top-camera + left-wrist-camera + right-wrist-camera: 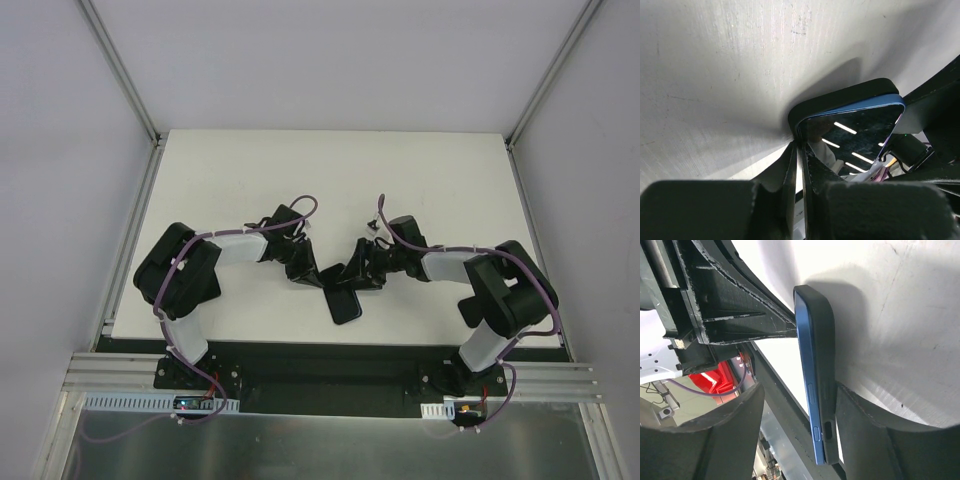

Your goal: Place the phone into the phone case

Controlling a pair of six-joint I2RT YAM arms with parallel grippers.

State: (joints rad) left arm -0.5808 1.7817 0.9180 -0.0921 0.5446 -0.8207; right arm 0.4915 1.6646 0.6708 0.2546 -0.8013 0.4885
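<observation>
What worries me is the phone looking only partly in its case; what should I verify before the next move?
1. Phone and phone case together: ok, the phone lies against the case.
2. Phone fully seated: not ok, its blue side with the buttons shows outside the case wall in the right wrist view.
3. Left gripper placed to press: ok, shut, tips against the phone's edge near a corner.
4. Right gripper around both: ok, open, one finger on each side.
5. Other corners seated: cannot tell, out of view or hidden by the arms.
</observation>
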